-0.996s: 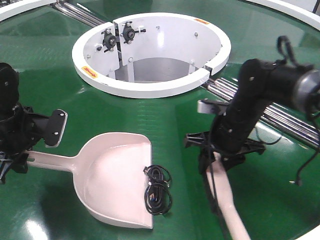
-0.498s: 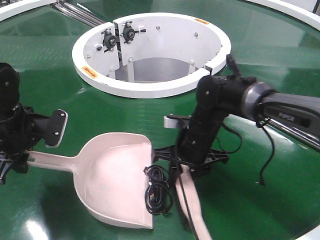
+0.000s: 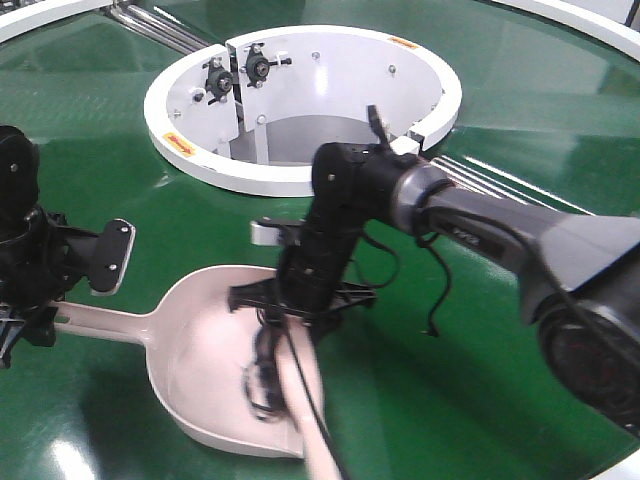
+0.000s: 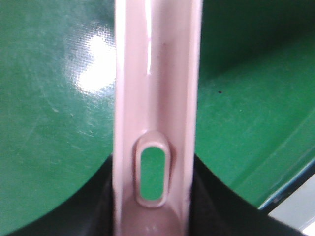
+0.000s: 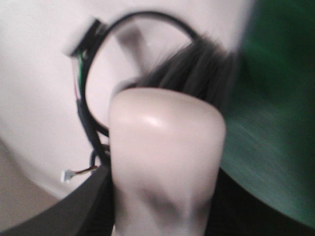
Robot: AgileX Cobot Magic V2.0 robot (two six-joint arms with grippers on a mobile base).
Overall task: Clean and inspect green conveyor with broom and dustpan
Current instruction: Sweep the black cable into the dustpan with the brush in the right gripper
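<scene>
The pale pink dustpan [image 3: 205, 350] lies flat on the green conveyor [image 3: 470, 380], mouth to the right. My left gripper [image 3: 42, 318] is shut on its handle [image 4: 155, 88], just by the hang hole [image 4: 151, 173]; black jaws press both sides of it [image 4: 152, 216]. My right gripper [image 3: 292, 308] is shut on the broom [image 5: 165, 147], whose blurred body [image 3: 312, 400] slants over the pan's mouth. Its dark bristles [image 5: 197, 69] sit against a coiled black cable [image 3: 262, 375] inside the pan; the cable [image 5: 86, 93] loops over the pan's floor [image 5: 39, 64].
The white ring hub [image 3: 300, 182] stands behind the pan, with black knobs [image 3: 258, 68] on its inner wall. Chrome roller strips run at the back left [image 3: 150, 25] and to the right of the hub [image 3: 490, 178]. The right arm [image 3: 480, 225] stretches across from the right.
My right arm has swept left with the broom, from right of the pan to over its mouth. The black cable moved from the pan's lip further inside. The left gripper and dustpan stayed put.
</scene>
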